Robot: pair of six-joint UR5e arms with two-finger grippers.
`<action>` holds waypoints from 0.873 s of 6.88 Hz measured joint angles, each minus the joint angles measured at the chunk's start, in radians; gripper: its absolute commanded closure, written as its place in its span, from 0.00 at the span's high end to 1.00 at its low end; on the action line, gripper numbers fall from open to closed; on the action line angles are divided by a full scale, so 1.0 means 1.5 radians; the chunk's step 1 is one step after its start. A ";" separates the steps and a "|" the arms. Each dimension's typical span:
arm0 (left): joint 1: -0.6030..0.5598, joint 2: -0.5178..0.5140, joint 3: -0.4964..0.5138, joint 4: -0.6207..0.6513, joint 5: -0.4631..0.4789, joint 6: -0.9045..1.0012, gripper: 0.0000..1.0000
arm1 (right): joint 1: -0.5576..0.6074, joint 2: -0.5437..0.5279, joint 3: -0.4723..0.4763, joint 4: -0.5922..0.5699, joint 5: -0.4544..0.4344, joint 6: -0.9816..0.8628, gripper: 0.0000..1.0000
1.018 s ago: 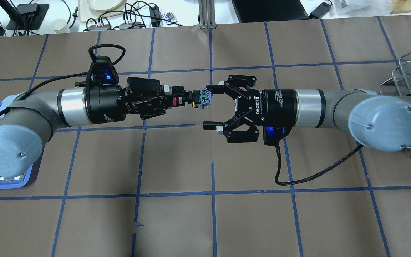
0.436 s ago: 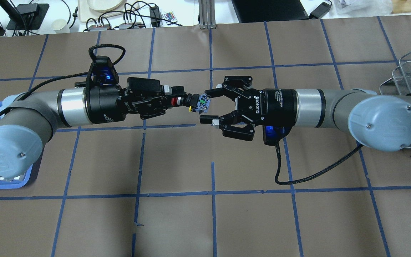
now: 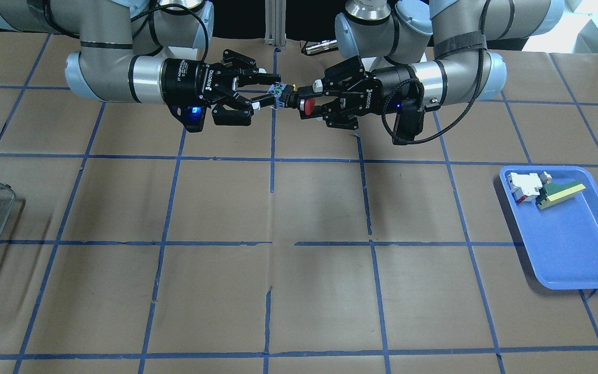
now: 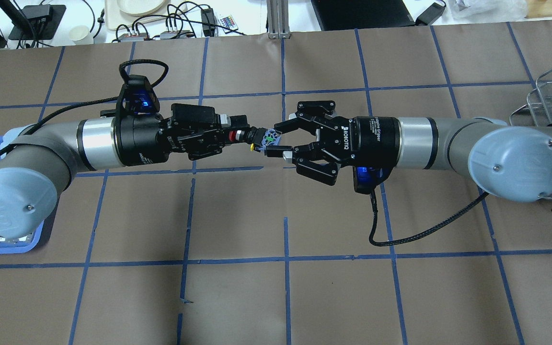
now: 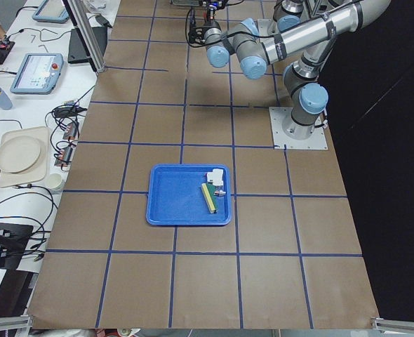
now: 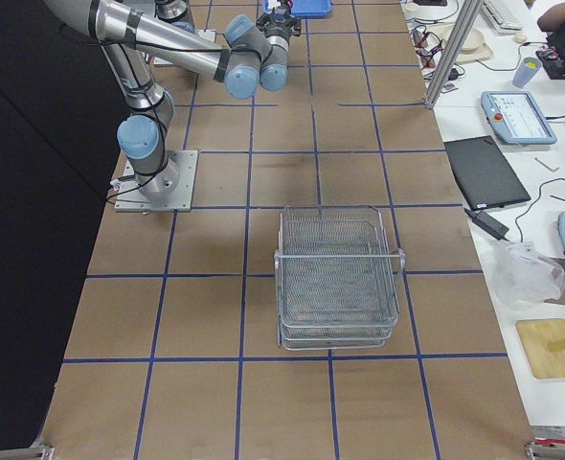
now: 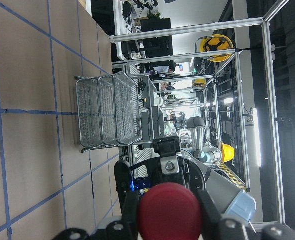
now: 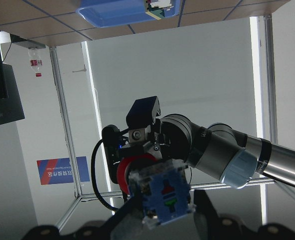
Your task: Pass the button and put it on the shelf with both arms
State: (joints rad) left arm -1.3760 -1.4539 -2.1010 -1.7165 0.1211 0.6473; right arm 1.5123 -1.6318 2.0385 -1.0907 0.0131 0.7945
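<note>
Desk (image 4: 276,297) first: brown paper top with a blue tape grid, and we log it as the biggest thing here. Left arm (image 4: 41,143) comes in from the desk's left end and right arm (image 4: 453,139) from the right end. Both stretch level toward each other and meet over the middle, well away from every edge.

Wire-mesh tiered shelf (image 6: 340,287) stands by the right end edge, well apart from both grippers. Blue plastic tray (image 5: 179,203) sits near the left end edge. In its corner toward the robot we see a white-and-red switch block (image 3: 523,186) touching a green-and-yellow flat piece (image 3: 561,193).

Left gripper (image 4: 235,135) has its fingers pinched on the red mushroom cap end of the button (image 4: 256,135). In the left wrist view the cap sits right between them.

The button is held in the air lying sideways over the desk's middle. Its cap points at the left arm and its blue contact-block end points at the right arm.

Right gripper (image 4: 276,140) has its fingers drawn in around that block end, one on each side and just beside it. We cannot tell whether they press on it or leave a sliver of gap.
</note>
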 measured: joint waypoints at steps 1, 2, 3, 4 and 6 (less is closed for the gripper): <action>0.000 0.000 0.000 0.000 0.000 0.000 0.09 | -0.002 0.001 -0.001 0.000 -0.001 0.006 0.13; 0.000 0.001 0.000 0.000 0.000 0.000 0.10 | -0.005 0.001 -0.002 -0.002 -0.004 0.013 0.07; 0.000 0.001 0.001 0.000 0.000 0.000 0.16 | -0.006 0.001 -0.003 -0.004 -0.004 0.018 0.04; 0.000 -0.001 0.001 0.000 0.000 0.000 0.30 | -0.007 0.001 -0.003 -0.006 -0.002 0.021 0.03; 0.001 -0.006 0.001 0.000 0.002 0.000 0.96 | -0.007 0.001 -0.003 -0.006 0.000 0.022 0.02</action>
State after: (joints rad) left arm -1.3750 -1.4635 -2.1000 -1.7165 0.1239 0.6477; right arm 1.5018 -1.6306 2.0342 -1.0998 0.0129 0.8280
